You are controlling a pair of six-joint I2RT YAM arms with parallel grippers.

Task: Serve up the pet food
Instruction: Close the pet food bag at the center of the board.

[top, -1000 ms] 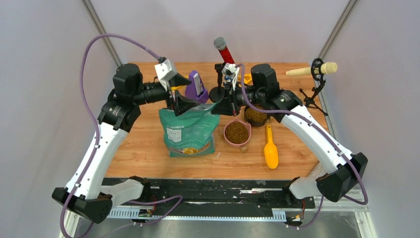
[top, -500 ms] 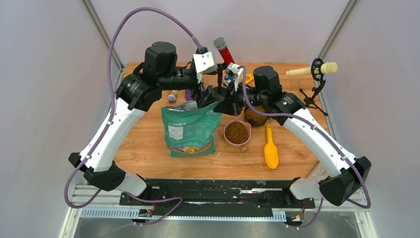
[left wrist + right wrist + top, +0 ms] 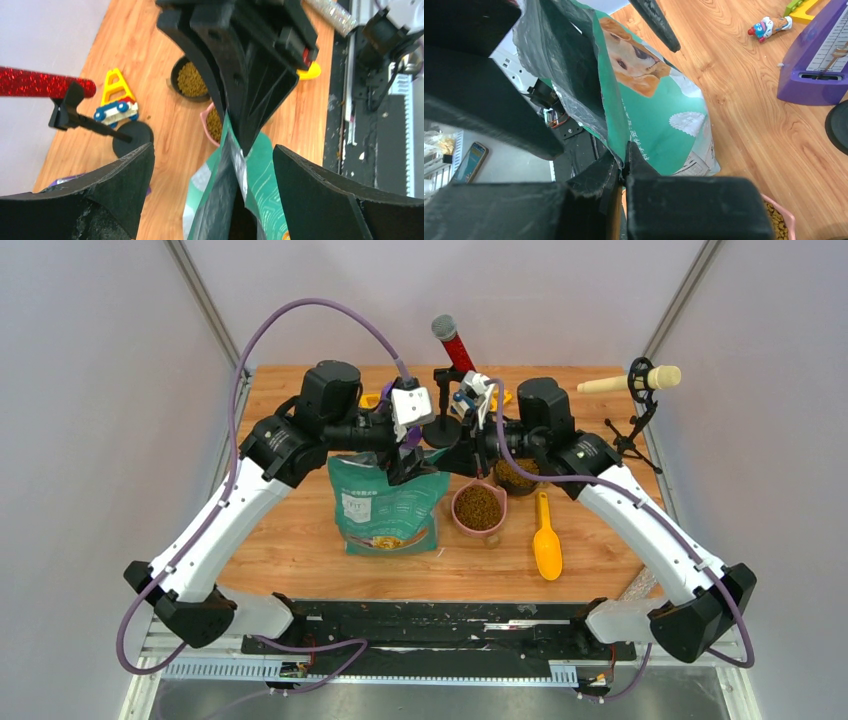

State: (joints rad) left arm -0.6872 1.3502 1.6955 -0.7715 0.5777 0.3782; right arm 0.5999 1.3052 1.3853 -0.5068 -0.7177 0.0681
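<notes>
Pet food (image 3: pixel 479 508) filled the pink bowl (image 3: pixel 504 508) on the tabletop (image 3: pixel 290 530), just beside the green bag (image 3: pixel 385 510). Right pincer (image 3: pixel 626 156) was clamped on the bag's top edge. The left pincer (image 3: pixel 212 152) stood wide open, empty, astride that edge. Seizing only the opposite lip would probably spread the mouth cleanly.
</notes>
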